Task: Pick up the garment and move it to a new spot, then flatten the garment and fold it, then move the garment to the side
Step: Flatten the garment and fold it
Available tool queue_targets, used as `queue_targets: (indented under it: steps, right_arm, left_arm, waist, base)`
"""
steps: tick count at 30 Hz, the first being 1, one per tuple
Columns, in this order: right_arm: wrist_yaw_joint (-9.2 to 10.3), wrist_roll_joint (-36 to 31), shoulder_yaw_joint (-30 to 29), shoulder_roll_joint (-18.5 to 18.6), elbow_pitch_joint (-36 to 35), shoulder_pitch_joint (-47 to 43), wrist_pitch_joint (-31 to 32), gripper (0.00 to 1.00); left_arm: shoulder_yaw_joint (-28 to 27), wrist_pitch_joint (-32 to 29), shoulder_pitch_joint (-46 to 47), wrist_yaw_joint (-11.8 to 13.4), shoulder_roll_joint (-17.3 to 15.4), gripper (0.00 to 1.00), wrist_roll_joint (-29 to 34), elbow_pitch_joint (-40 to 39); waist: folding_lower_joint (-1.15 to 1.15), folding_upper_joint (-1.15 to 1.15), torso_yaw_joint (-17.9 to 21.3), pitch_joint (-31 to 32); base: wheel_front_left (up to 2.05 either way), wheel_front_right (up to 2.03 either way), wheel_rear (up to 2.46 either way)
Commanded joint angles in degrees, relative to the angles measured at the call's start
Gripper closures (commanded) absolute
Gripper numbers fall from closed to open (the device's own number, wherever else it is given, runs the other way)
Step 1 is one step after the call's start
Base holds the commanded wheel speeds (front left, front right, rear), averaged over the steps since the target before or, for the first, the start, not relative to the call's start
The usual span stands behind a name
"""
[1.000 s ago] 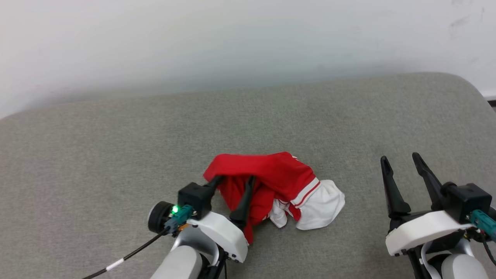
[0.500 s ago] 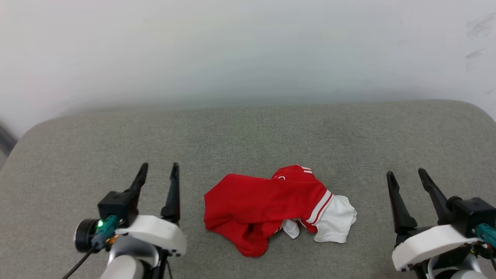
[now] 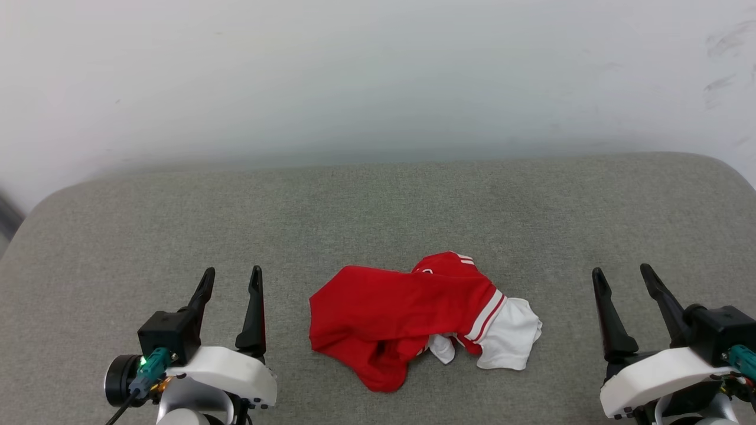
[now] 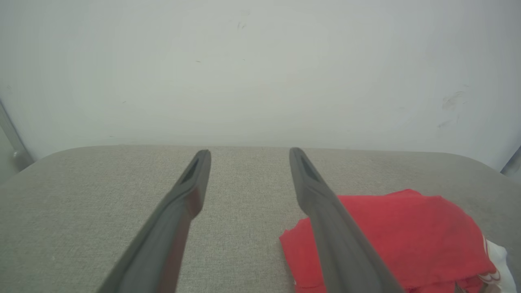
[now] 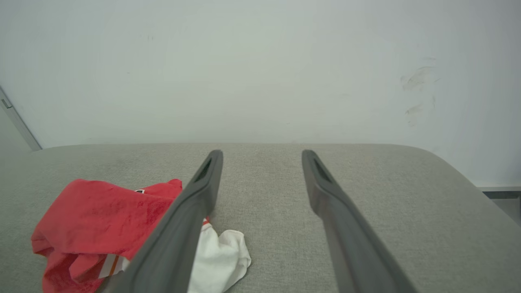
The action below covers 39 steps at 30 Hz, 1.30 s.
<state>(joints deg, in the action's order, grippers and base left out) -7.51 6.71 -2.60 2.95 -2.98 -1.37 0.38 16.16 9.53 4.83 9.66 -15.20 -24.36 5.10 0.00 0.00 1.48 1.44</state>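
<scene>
The garment is a red T-shirt with a white sleeve end and striped trim, lying crumpled near the front middle of the grey padded table. To its left my left gripper stands open and empty, well apart from the cloth. My right gripper is open and empty to the garment's right. In the left wrist view the garment lies beside and partly behind the right finger. The right wrist view has the garment at lower left, partly behind the left finger.
A plain white wall stands right behind the table's far edge. The table's rounded corners show at far left and far right. Bare grey surface surrounds the garment on every side.
My left gripper let go of the garment and drew back to the left; the garment dropped and now lies still. The camera's view also shifted. The right gripper stayed open.
</scene>
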Motion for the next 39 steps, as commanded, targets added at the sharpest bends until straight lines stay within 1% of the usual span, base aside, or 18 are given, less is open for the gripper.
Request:
queue_targets:
  steps: [1,5,8,12,14,19,22,24,27,33,34,35,36,37,39]
  right_arm:
    - [0.04,-0.40,-0.04,-0.09,-0.16,-0.41,0.17,0.00]
    - [0.04,0.13,-1.60,-0.06,0.69,-0.87,0.83,0.00]
    - [0.03,2.01,-4.77,-0.06,2.59,-1.07,3.78,0.00]
    - [0.03,4.14,-7.70,0.12,5.44,0.85,13.09,0.00]
    - [0.04,5.14,-8.28,1.61,6.31,2.15,18.76,0.00]
    - [0.03,9.11,-5.53,5.02,6.53,6.12,33.86,0.00]
    - [0.04,11.02,-2.98,6.84,6.33,8.11,41.38,0.00]
    - [0.04,12.24,-1.23,7.60,6.59,9.17,45.33,0.00]
    - [0.04,13.21,0.54,8.49,7.76,10.26,48.86,0.00]
    - [0.03,14.28,3.18,7.90,14.03,9.18,53.15,0.00]
    - [0.03,15.07,3.34,7.31,14.90,8.77,53.34,0.11]
    - [0.02,14.96,3.85,7.49,15.29,8.73,53.17,0.73]
    - [0.03,15.04,4.05,7.63,15.67,8.81,52.75,1.00]
    - [0.02,15.51,4.30,7.74,15.72,9.08,52.46,1.00]
    - [0.03,15.10,4.42,8.95,14.07,10.61,49.97,1.00]
  left_arm:
    - [0.00,0.28,-0.30,0.29,0.12,0.00,0.17,-0.25]
    - [0.34,0.36,0.42,0.25,0.16,0.00,0.27,-0.59]
    - [1.01,0.74,1.58,0.01,0.39,0.00,0.80,-1.05]
    - [1.89,1.44,3.06,-0.37,0.73,0.00,1.61,-1.92]
    - [2.34,1.93,4.02,-0.50,1.06,0.00,1.84,-2.22]
    - [2.87,3.38,5.85,-0.66,2.28,0.00,2.34,-2.20]
    - [3.00,4.03,7.07,-1.01,2.79,0.00,2.45,-1.98]
    - [3.16,4.43,7.79,-1.37,3.23,0.00,2.52,-1.56]
    - [3.29,4.80,8.79,-1.55,3.87,0.00,2.77,-1.08]
    - [3.30,5.27,9.83,-2.04,4.37,0.00,3.03,0.02]
    - [3.32,5.30,9.89,-2.07,4.42,0.00,3.02,0.21]
    - [3.34,5.36,10.04,-2.19,4.50,0.00,3.11,0.39]
    - [3.36,5.37,10.09,-2.28,4.54,0.00,3.15,0.62]
    - [3.38,5.42,10.03,-2.34,4.55,0.00,3.18,0.76]
    - [3.27,5.46,9.70,-2.41,4.54,0.00,3.18,1.08]
  waist:
    - [0.00,0.00,-0.05,0.02]
    - [0.00,0.00,-0.52,-0.21]
    - [0.00,0.00,-1.83,-0.87]
    - [0.00,0.00,-4.16,-3.20]
    - [0.00,0.00,-5.42,-4.87]
    - [0.00,0.00,-8.06,-8.91]
    - [0.00,0.00,-9.38,-11.15]
    - [0.00,0.00,-10.22,-12.30]
    - [0.00,0.00,-11.10,-13.55]
    - [0.00,0.00,-11.96,-14.38]
    - [0.00,0.00,-12.03,-14.35]
    - [0.00,0.00,-12.07,-14.35]
    - [0.00,0.00,-12.03,-14.15]
    - [0.00,0.00,-11.89,-13.91]
    - [0.00,0.00,-11.42,-13.36]
  base:
    - [0.00,0.00,0.00]
    - [0.00,0.00,0.00]
    - [0.00,0.00,0.00]
    - [0.00,0.00,0.00]
    - [0.00,0.00,0.00]
    - [0.00,0.00,0.00]
    - [0.00,0.00,0.00]
    - [0.00,0.00,0.00]
    - [0.00,0.00,0.00]
    - [0.00,0.00,0.00]
    - [0.00,0.00,0.00]
    - [0.00,0.00,0.00]
    - [0.00,0.00,0.00]
    - [0.00,0.00,0.00]
    - [0.00,0.00,0.00]
